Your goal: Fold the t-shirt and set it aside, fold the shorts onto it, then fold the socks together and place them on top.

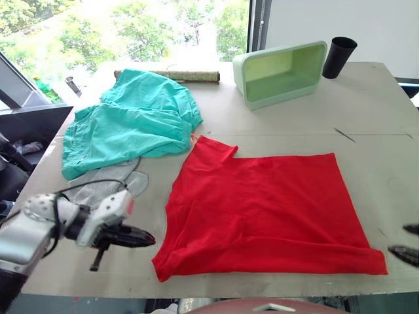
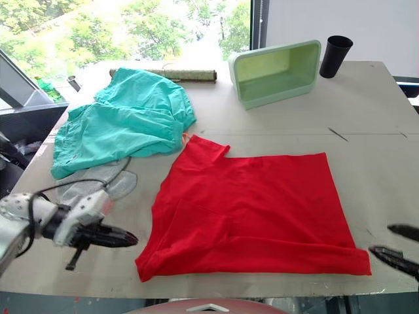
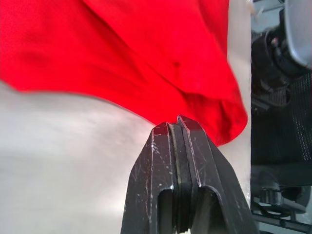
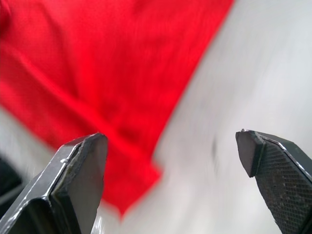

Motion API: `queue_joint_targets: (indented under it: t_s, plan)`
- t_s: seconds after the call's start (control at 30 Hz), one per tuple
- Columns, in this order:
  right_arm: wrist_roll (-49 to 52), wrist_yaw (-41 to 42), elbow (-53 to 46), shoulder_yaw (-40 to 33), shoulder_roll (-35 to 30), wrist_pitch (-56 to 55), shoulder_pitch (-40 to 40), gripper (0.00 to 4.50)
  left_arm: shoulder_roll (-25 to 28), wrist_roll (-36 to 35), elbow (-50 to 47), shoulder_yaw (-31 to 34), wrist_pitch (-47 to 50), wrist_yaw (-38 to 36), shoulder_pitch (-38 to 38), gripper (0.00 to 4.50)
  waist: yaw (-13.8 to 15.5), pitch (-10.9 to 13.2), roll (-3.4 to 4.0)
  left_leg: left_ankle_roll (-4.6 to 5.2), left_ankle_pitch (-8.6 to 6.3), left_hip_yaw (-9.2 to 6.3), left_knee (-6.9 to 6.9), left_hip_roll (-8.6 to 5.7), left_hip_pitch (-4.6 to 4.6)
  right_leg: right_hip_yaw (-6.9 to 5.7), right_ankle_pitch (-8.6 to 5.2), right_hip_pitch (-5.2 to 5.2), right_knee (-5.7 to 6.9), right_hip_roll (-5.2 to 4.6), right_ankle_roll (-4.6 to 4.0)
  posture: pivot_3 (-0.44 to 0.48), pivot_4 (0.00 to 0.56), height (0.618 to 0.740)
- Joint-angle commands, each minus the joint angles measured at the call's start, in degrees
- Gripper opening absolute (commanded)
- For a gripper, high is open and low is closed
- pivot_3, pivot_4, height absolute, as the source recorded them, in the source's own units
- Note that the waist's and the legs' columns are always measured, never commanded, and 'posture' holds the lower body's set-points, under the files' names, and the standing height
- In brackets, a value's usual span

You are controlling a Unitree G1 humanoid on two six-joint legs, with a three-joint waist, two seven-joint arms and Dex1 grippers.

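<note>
Red t-shirt [image 1: 262, 212] partly folded mid-bench [image 1: 366, 111], first step underway. Left hand [image 1: 149, 240] pinched closed, empty, beside near-left corner; right hand [image 2: 391, 241] spread wide, empty. Next: grip both far corners.

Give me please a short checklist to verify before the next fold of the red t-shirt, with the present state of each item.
1. t-shirt lies flat, partly folded: ok.
2. left pincer beside the shirt's near left corner, shut and holding nothing: not ok for grasping, must open.
3. right pincer open, next to the near right corner: ok.
4. shorts lie apart from the shirt: ok.
5. socks partly under the shorts, away from the shirt: ok.
6. Green bin and black cup stand far from the fold: ok.
</note>
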Motion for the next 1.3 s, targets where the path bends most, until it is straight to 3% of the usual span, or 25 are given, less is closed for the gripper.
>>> queue_joint_targets:
  t_s: [0.03,0.27,0.4,0.53,0.7,0.9,1.13,1.17,1.2,1.3]
  plan:
    - [2.53,-6.51,-2.13,3.58,0.14,2.34,-8.43,4.44,-2.31,-3.28,3.64,0.12,5.37,1.28,-10.22,0.0,0.08,0.05,-0.04,-0.14,0.09,0.0,0.05,0.0,-0.02,-0.03,0.04,0.0,0.01,0.01,0.07,0.0,0.15,0.74]
    - [-4.53,-13.38,2.8,17.53,0.49,-0.38,-21.8,4.44,-16.54,2.38,11.25,-7.04,11.04,13.67,-31.93,0.0,0.5,0.27,-0.45,0.17,0.22,-0.04,0.74,-0.08,-0.26,-0.08,0.13,0.02,0.66,0.03,0.22,0.0,0.15,0.74]
    - [-8.89,-16.48,7.33,23.41,1.28,-3.49,-29.15,4.44,-25.4,9.85,22.85,-9.92,8.24,24.3,-43.05,0.0,0.23,0.41,-0.7,0.2,0.25,-0.05,1.05,-0.05,-0.23,-0.07,0.16,0.07,0.93,0.1,0.27,0.0,0.15,0.74]
    - [-11.05,-18.28,10.24,26.38,2.22,-5.0,-33.76,4.44,-30.74,14.86,33.31,-10.84,3.64,29.8,-49.88,0.0,0.04,0.49,-0.83,0.21,0.25,-0.06,1.3,-0.02,-0.22,-0.05,0.17,0.08,1.21,0.1,0.27,0.0,0.15,0.74]
    - [-14.01,-20.46,12.71,29.58,4.0,-7.65,-37.96,4.44,-35.1,22.94,46.5,-13.51,-4.69,36.25,-55.72,0.0,0.02,0.52,-0.87,0.2,0.26,-0.05,1.49,0.01,-0.22,-0.05,0.26,0.03,1.53,0.11,0.1,0.0,0.15,0.74]
    - [-16.07,-21.15,15.48,32.87,6.21,-9.44,-41.58,4.44,-38.74,27.79,60.9,-12.8,-10.63,44.06,-62.34,0.0,0.04,0.6,-1.01,0.2,0.26,-0.05,1.62,0.03,-0.25,-0.05,0.25,0.01,1.61,0.1,0.12,0.0,0.15,0.74]
    - [-18.3,-22.44,18.63,34.84,8.21,-12.06,-44.61,4.44,-40.41,31.12,69.24,-13.47,-12.04,42.09,-65.29,0.0,-0.06,0.6,-1.0,0.19,0.26,-0.05,1.64,0.04,-0.24,-0.06,0.28,0.0,1.66,0.1,0.07,0.0,0.15,0.74]
    - [-18.49,-22.38,18.84,35.0,8.37,-12.29,-44.74,4.5,-40.51,31.31,69.84,-13.28,-11.99,41.62,-65.67,0.72,-0.04,0.59,-1.0,0.19,0.26,-0.04,1.64,0.04,-0.24,-0.06,0.28,0.0,1.67,0.1,0.07,0.0,0.15,0.74]
    - [-18.67,-22.33,18.97,35.07,8.52,-12.45,-44.83,4.5,-40.58,31.52,70.29,-13.12,-12.03,41.39,-65.97,0.81,-0.04,0.59,-1.0,0.19,0.26,-0.04,1.65,0.04,-0.24,-0.07,0.28,0.0,1.67,0.1,0.07,0.0,0.15,0.74]
    - [-19.08,-22.14,19.5,35.22,8.83,-12.93,-44.9,4.5,-40.96,31.87,71.49,-12.59,-12.52,41.51,-66.84,2.03,-0.04,0.59,-1.0,0.19,0.26,-0.04,1.67,0.04,-0.25,-0.07,0.28,0.0,1.67,0.09,0.07,0.0,0.15,0.74]
